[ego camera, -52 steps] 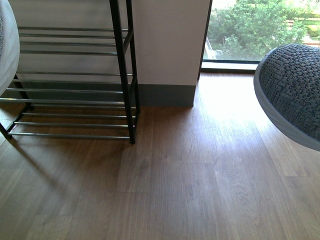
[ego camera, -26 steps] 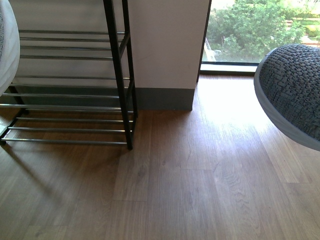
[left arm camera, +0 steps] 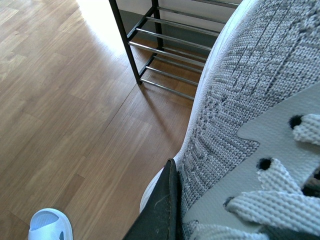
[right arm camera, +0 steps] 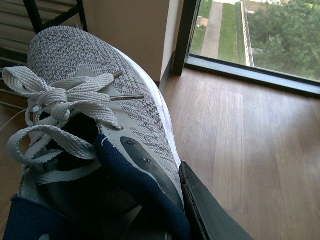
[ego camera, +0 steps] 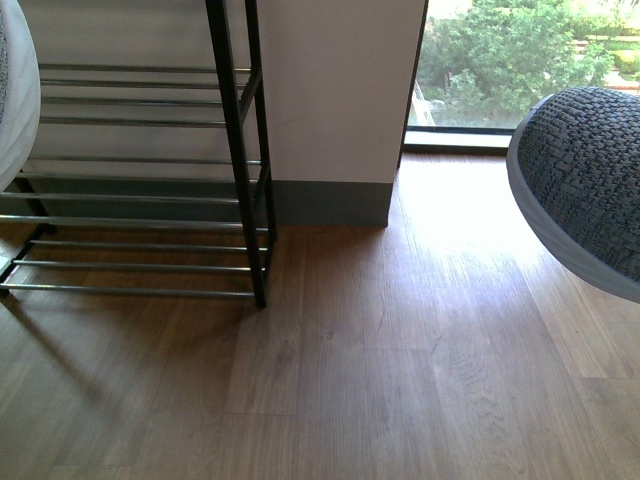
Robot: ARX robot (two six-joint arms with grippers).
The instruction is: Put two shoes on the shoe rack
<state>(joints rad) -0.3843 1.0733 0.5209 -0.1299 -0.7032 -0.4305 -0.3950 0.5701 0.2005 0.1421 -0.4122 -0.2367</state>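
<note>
Counting from the left: two grey sneakers, one rack, one slipper, two claws.

The left sneaker [ego camera: 12,90] hangs clear of the floor [ego camera: 400,350] at the front view's left edge, in front of the rack's near tiers. In the left wrist view one black finger [left arm camera: 162,210] of the left claw [left arm camera: 170,212] presses flat against its knit side by the laces. That claw is clamped on the shoe, but the other finger is hidden, so its spread cannot be told. The shoe's long axis runs away from the wrist toward the rack, with the toe out of frame. A single pale blue slipper [left arm camera: 49,226] lies on the floor below, well apart.

The rack [ego camera: 240,150] stands against the wall, a black frame with tiers of chrome rods, none carrying a shoe.

The right sneaker [ego camera: 590,180] hangs in the air at the right edge, near the window [ego camera: 510,60]. Its rounded toe points left toward the rack, with the white sole rim underneath. The right claw [right arm camera: 200,210] grips it at the navy-lined heel collar — one dark finger [right arm camera: 210,215] lies against the outer side, the rest unseen.
</note>
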